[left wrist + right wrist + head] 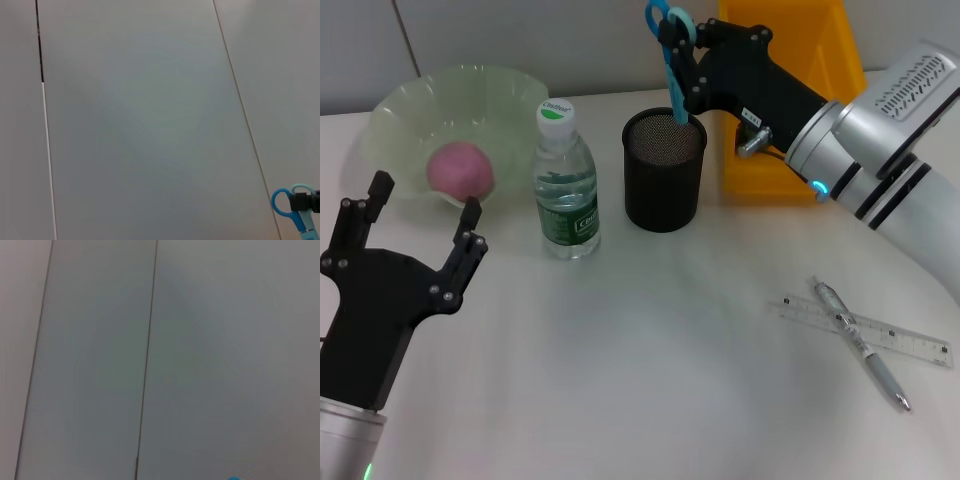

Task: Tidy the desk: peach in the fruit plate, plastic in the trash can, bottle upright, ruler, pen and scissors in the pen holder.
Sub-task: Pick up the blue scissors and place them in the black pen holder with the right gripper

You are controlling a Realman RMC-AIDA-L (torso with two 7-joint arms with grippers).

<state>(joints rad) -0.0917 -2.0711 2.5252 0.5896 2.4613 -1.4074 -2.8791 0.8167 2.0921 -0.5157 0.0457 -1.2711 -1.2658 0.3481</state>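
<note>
My right gripper [685,70] is shut on the blue scissors [670,45], handles up, blades pointing down with their tips at the mouth of the black mesh pen holder [664,175]. The scissors' handles also show in the left wrist view [292,205]. A pink peach [460,168] lies in the pale green fruit plate [410,100]. The water bottle [564,185] stands upright between plate and holder. A clear ruler [910,343] and a pen [860,345] lie crossed on the table at the right. My left gripper [427,197] is open and empty, just in front of the plate. Plastic is in view.
A yellow bin [830,50] stands at the back right, behind my right arm. The right wrist view shows wall panels and a small bit of the blue scissors.
</note>
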